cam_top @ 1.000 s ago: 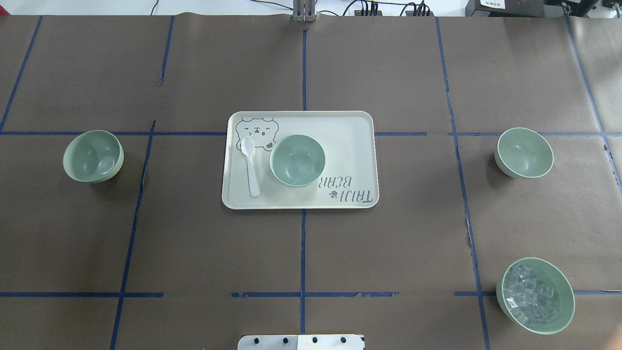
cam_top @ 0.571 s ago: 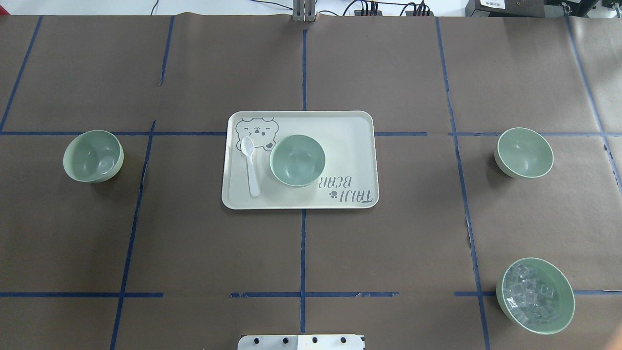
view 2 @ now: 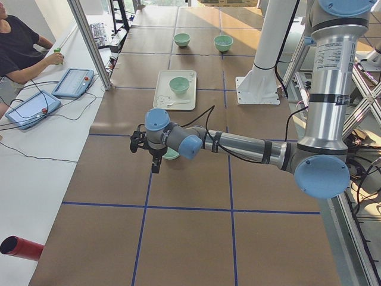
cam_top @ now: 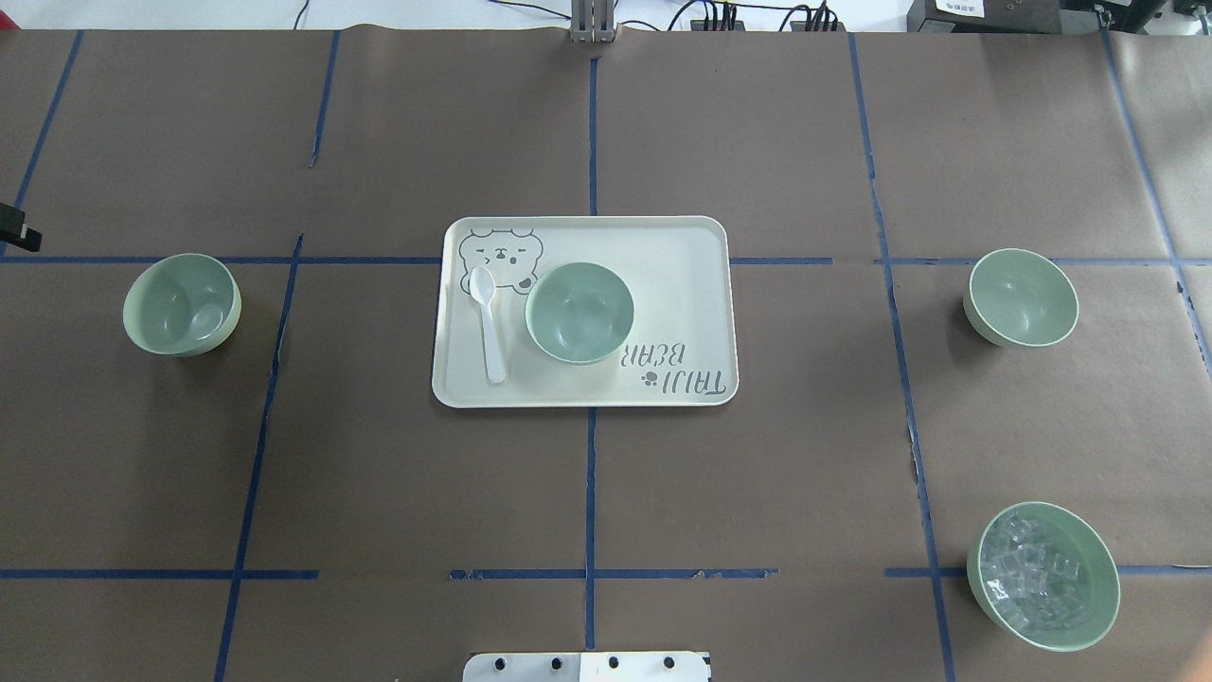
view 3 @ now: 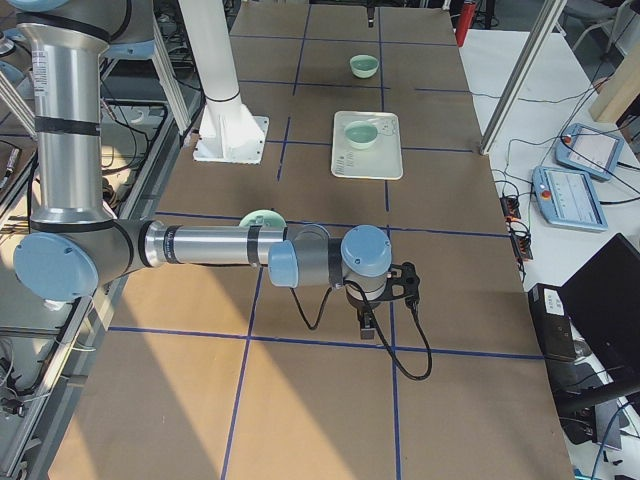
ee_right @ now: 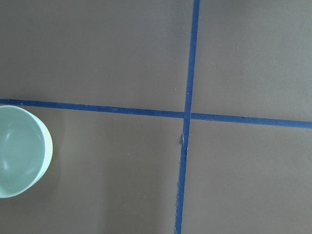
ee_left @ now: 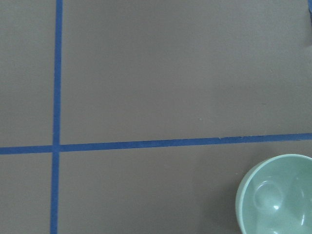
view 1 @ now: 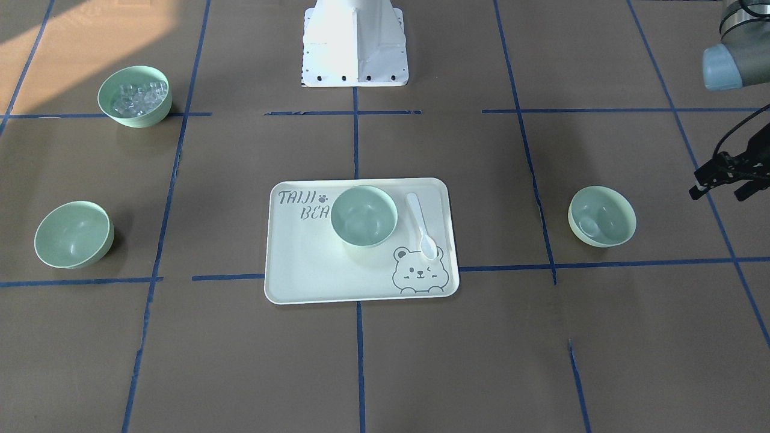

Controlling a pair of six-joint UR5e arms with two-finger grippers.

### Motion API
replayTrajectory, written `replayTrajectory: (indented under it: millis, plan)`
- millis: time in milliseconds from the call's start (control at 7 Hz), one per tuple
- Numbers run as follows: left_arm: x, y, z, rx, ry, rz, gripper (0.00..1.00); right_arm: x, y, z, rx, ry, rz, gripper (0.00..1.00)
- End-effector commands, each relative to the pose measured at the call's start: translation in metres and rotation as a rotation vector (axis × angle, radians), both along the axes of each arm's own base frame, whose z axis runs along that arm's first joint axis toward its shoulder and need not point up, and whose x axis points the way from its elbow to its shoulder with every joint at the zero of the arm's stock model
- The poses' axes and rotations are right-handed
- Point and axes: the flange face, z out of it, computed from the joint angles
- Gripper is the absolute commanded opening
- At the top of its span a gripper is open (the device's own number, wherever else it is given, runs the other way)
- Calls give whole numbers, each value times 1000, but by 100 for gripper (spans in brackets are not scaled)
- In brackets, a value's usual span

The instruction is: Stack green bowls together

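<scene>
Left gripper (view 1: 720,193): hovers over the tabletop's (cam_top: 757,493) left part, fingers apart, holding nothing.
Left green bowl (cam_top: 182,304): upright on the tabletop, alone.
Middle green bowl (cam_top: 579,312): on the bear-print tray (cam_top: 682,256), just beside a white spoon (cam_top: 490,327).
Right green bowl (cam_top: 1022,296): upright, well apart from the others.
Ice bowl (cam_top: 1103,568): nearer the robot.
Right gripper (view 3: 367,328): seen side-on only; fingers apart.

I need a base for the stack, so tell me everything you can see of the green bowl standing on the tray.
The green bowl is small, round, pale mint, smooth, seemingly plastic, glossy inside. It stands upright and empty near the middle of the bear-print tray, between the white spoon and the lettering. Only the tray touches it; the spoon lies close beside, apart.
</scene>
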Motion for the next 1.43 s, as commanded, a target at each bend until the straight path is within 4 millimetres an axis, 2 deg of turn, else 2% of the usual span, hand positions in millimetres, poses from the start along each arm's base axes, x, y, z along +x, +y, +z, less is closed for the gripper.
replayTrajectory:
  millis: [0, 143, 429, 571, 857, 1000, 1143, 1286]
  plan:
    - [70, 15, 0, -59, -20, -90, 100, 0, 0, 0, -1, 4, 0, 100]
    - [75, 14, 6, -48, -50, -111, 100, 0, -1, -1, 0, 3, 0, 100]
    - [97, 21, 27, -44, -24, -100, 100, 0, -1, -1, 0, 3, 0, 100]
    - [119, 31, 31, -63, 6, -95, 100, 0, -1, -1, 2, 3, 0, 100]
    - [138, 40, 32, -76, 4, -101, 96, 0, 1, -3, 2, 3, 0, 100]
    - [139, 40, 32, -81, 4, -111, 72, 0, 1, -3, 2, 3, 0, 100]
    - [137, 40, 32, -82, 3, -113, 39, 0, 1, -7, 10, 5, 1, 100]
    - [134, 42, 35, -83, 0, -112, 2, 0, 2, -10, 14, 6, -1, 100]
